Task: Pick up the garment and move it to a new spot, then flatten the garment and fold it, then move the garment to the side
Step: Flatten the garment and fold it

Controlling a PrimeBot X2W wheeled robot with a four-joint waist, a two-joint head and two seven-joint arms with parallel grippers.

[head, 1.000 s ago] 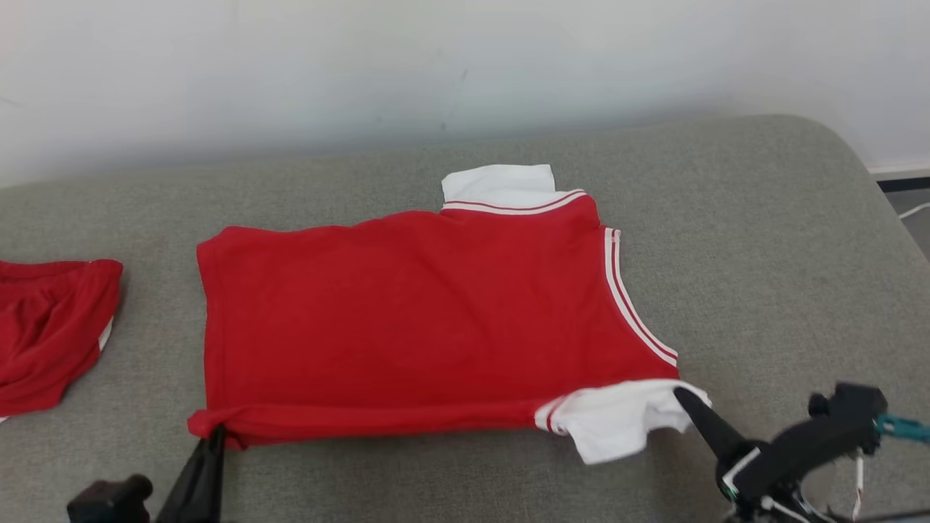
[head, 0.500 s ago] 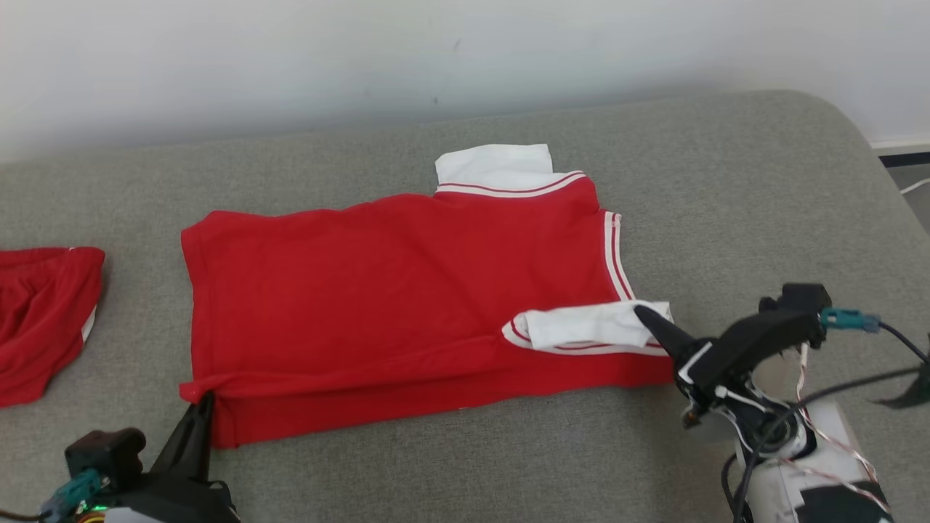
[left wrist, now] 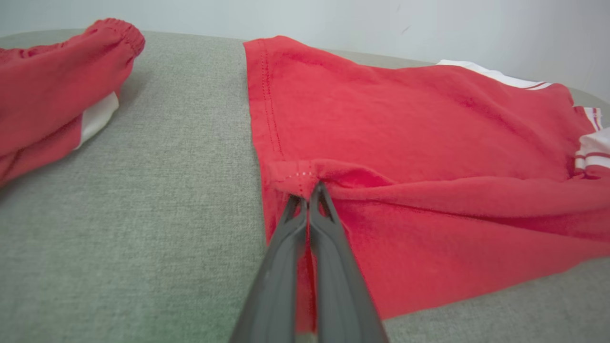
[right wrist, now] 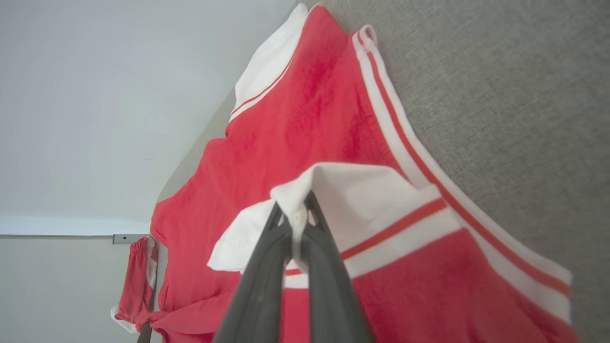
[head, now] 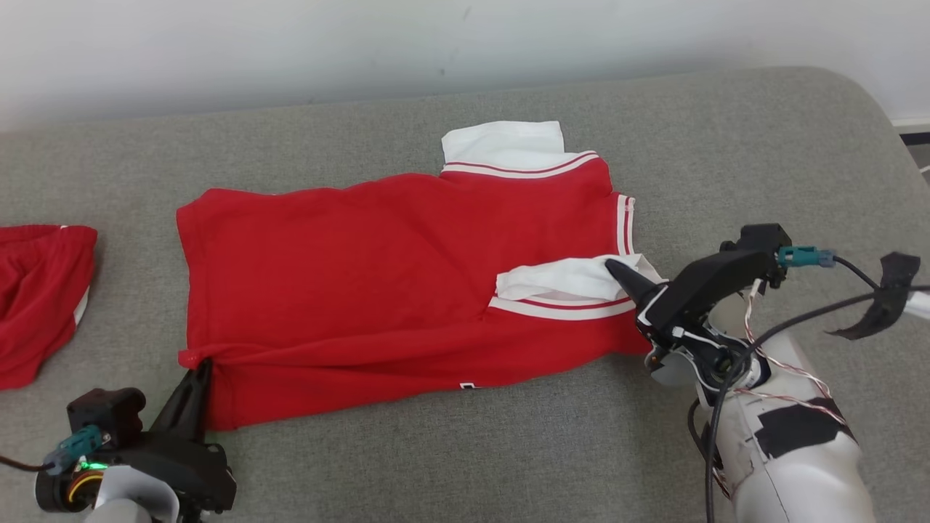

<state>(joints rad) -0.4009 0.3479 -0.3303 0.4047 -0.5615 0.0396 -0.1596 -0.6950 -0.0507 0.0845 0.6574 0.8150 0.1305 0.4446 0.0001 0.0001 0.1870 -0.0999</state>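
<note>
Red garment [head: 349, 276]: soft matt knit cloth, stitched hem; white sleeve trim same knit. Grey padded surface [head: 726, 145]: coarse woven fabric, matt. 2nd red piece [head: 36, 305]: similar matt cloth. The left gripper [left wrist: 309, 190] & right gripper [right wrist: 295, 205]: dark smooth plastic, semi-matt. The right forearm [head: 799, 487]: pale, slightly glossy shell, black tape patches. The wall [head: 290, 51]: smooth, matt.

Red shirt [head: 378, 269] with white trim: one. Red shorts [head: 36, 290] with white side stripe: one. Grey upholstered surface [head: 726, 145]: one. Grippers: two, namely left gripper [head: 203, 365] and right gripper [head: 615, 267].
</note>
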